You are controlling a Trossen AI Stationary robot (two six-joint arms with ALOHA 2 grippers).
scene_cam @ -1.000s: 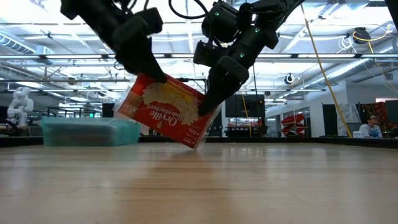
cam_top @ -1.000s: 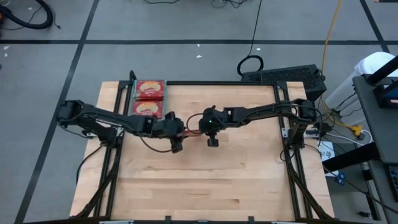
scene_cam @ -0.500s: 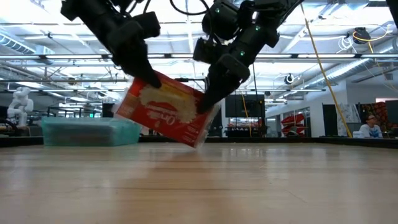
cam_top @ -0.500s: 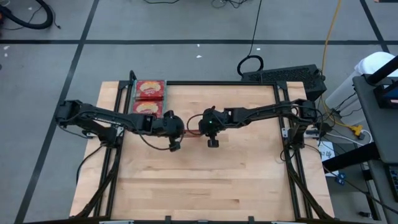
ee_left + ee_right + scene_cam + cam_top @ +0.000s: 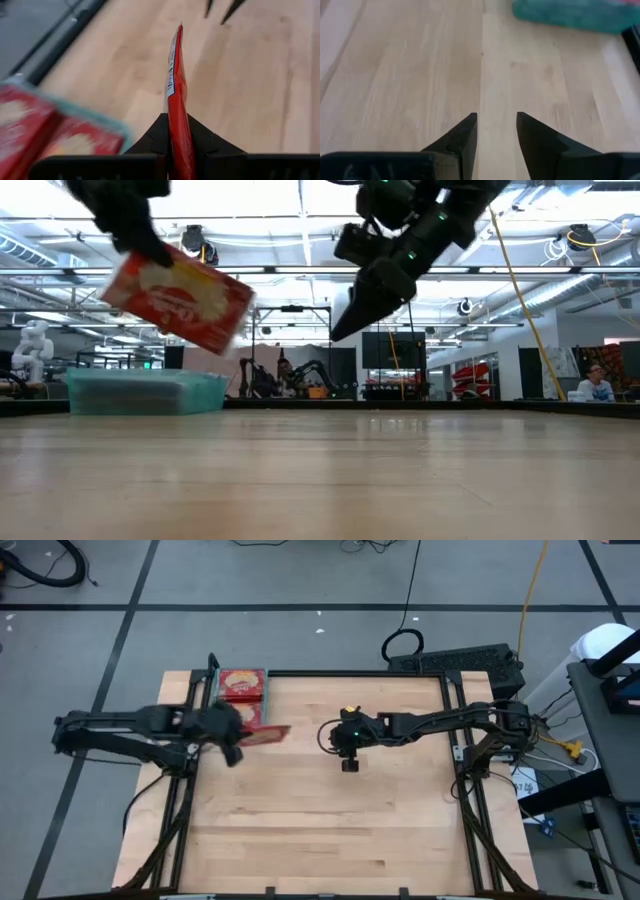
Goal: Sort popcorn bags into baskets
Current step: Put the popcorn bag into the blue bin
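Observation:
My left gripper [image 5: 238, 740] is shut on a red popcorn bag [image 5: 266, 734] and holds it in the air just right of the teal basket [image 5: 145, 392] at the table's far left. In the low view the bag [image 5: 180, 298] hangs tilted above the basket. More red bags [image 5: 241, 685] lie flat in the basket. My right gripper [image 5: 325, 735] stands open over the table's middle, above the wood, with nothing between its fingers [image 5: 465, 132]. My left gripper pinches one end [image 5: 176, 112] of the popcorn bag between its two fingers, which press on the two flat faces. The fingers come from the table's left, slanting down. The bag stands on edge, reaches away past the fingertips and hangs tilted, clear of table and basket.
Bare wood lies between the two grippers and toward the near edge. A dark frame rail [image 5: 300, 673] runs along the table's far edge. The basket's rim [image 5: 107, 125] is well below my left gripper.
My right gripper has let go of the bag and risen a little. My left gripper has carried the bag up and toward the table's left edge, from the middle to beside the basket. The bag, held by both before, now hangs from the left gripper alone.

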